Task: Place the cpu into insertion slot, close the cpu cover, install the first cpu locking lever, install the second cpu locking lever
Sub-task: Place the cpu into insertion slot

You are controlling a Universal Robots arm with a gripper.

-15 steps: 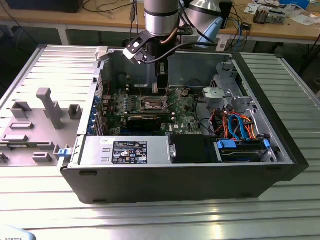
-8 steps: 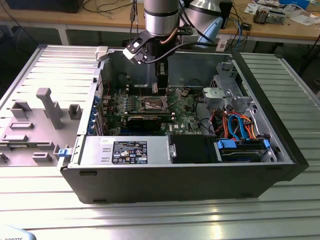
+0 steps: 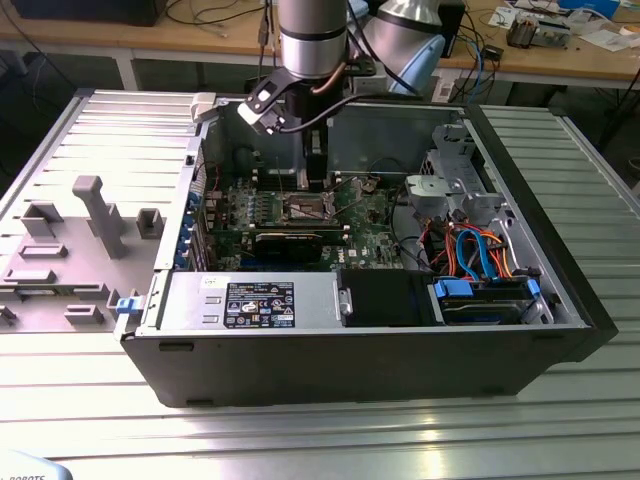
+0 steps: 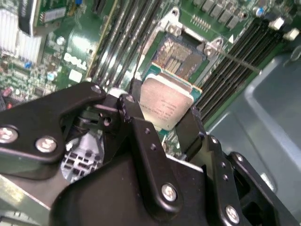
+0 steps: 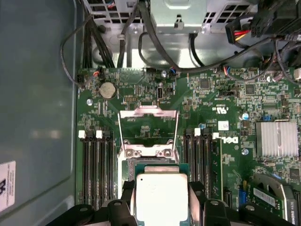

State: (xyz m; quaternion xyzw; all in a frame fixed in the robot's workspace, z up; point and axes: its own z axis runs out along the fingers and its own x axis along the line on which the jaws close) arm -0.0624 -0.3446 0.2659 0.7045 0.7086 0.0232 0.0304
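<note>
1. There is one arm [image 3: 312, 40] with one claw [image 3: 315, 178], and it reaches down into one open computer case [image 3: 350, 372] lying on the ribbed metal desk [image 3: 300, 445].
2. The claw is closed on the single cpu [image 5: 161, 195]. In both wrist views its black fingers [image 5: 198, 200] press on two opposite edges, and the chip's silver-grey top faces up.
3. The cpu [image 4: 165, 104] hangs just over the insertion slot [image 4: 181, 54] and a little off to one side. Part of the slot's contact field lies bare, so the chip is not seated.
4. One cpu cover [image 5: 148, 112] stands swung up and open at the far side of the slot. The green motherboard [image 5: 211, 99] shows through its square window.
5. Two banks of memory slots [image 5: 99, 174] run along the slot, one on each side, so the room there is narrow. The raised cover closes off a third side.
6. In the exterior view the insertion slot [image 3: 305, 208] sits near the middle of the board, well apart from the case walls.
7. Besides the board, the case holds one long black graphics card [image 3: 290, 240], one silvery power supply [image 3: 250, 303] along the near wall, and a drive cage [image 3: 480, 295] with blue and orange cables at the exterior view's right.
8. Outside the case, at the exterior view's left, one grey fixture plate [image 3: 60, 275] lies on the desk.
</note>
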